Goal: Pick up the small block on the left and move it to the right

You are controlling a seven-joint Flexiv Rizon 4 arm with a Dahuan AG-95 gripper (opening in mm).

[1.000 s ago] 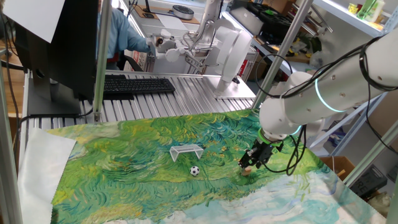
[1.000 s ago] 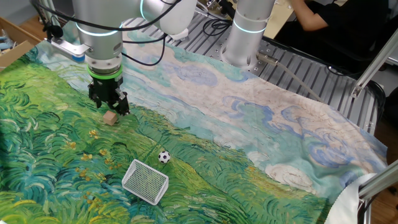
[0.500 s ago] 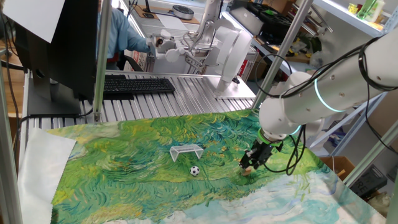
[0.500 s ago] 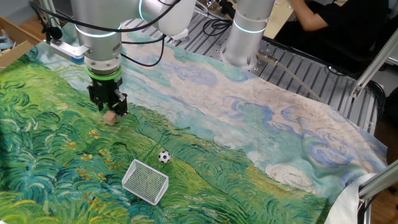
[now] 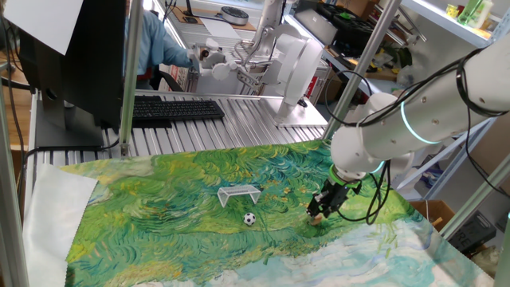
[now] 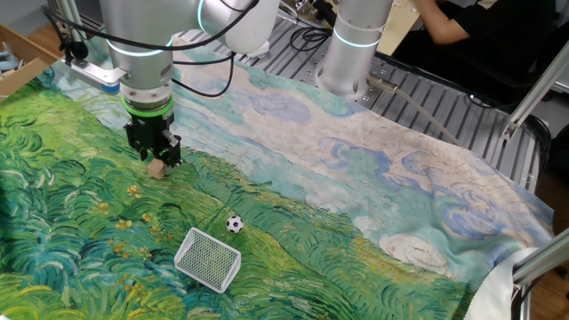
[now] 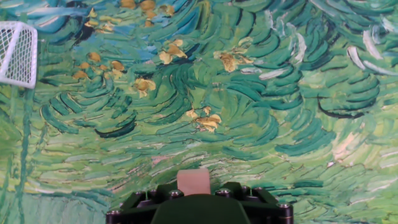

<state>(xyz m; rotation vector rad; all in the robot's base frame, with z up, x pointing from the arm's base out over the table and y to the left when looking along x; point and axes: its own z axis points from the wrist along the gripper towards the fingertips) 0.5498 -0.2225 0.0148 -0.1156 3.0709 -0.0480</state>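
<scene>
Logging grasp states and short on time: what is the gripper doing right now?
Gripper: shut on the small block, which sits between its fingers at the painted cloth.

Hand view: fingertips hidden behind gripper [image 7: 198,208] housing; small block [image 7: 193,182] lower part covered; goal frame [image 7: 17,53] cut by left edge. Fixed views: jaw gap too small to judge.
</scene>
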